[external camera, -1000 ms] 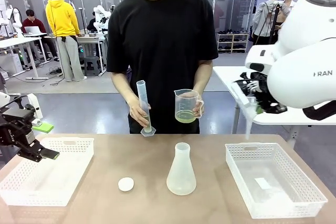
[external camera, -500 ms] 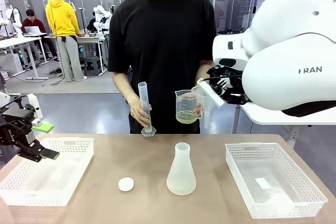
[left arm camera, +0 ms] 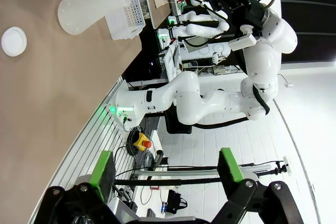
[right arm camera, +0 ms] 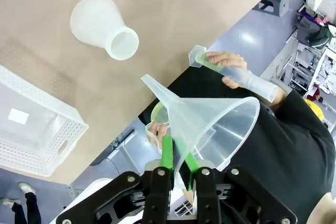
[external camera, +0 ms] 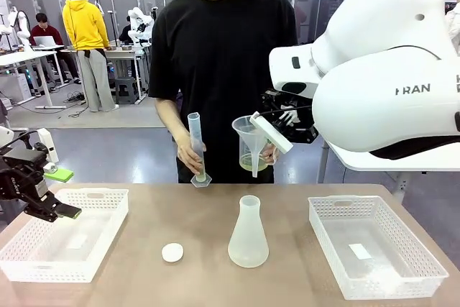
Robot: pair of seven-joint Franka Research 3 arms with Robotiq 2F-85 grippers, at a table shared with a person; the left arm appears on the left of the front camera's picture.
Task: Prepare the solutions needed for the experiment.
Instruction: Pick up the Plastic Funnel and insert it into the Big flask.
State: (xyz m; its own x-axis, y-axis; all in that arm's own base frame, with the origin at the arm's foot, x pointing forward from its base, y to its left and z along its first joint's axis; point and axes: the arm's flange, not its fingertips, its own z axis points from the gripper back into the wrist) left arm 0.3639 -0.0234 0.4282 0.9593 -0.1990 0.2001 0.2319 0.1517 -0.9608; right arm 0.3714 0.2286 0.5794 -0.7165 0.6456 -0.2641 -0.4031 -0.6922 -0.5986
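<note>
A translucent conical flask [external camera: 248, 234] [right arm camera: 105, 27] [left arm camera: 89, 10] stands upright mid-table with its neck open. High above it, my right gripper [external camera: 279, 127] [right arm camera: 177, 158] is shut on the rim of a clear funnel [external camera: 251, 141] [right arm camera: 210, 124], whose spout points almost straight down. Behind the funnel the person holds a handled measuring jug [right arm camera: 156, 115] containing the pale yellow solutions [external camera: 249, 166]. Their other hand holds a tall graduated cylinder [external camera: 195, 147] [right arm camera: 236, 74]. My left gripper [external camera: 65, 193] [left arm camera: 165, 166] hangs open over the left basket, holding nothing.
A white round cap [external camera: 172, 252] [left arm camera: 13, 41] lies left of the flask. White mesh baskets sit at the left [external camera: 43, 264] and right [external camera: 424, 267] [right arm camera: 31, 129] of the table. The person stands at the far edge.
My right arm has swung left with the funnel, from the right edge to in front of the person's jug, above the flask. The left arm and the flask have stayed still.
</note>
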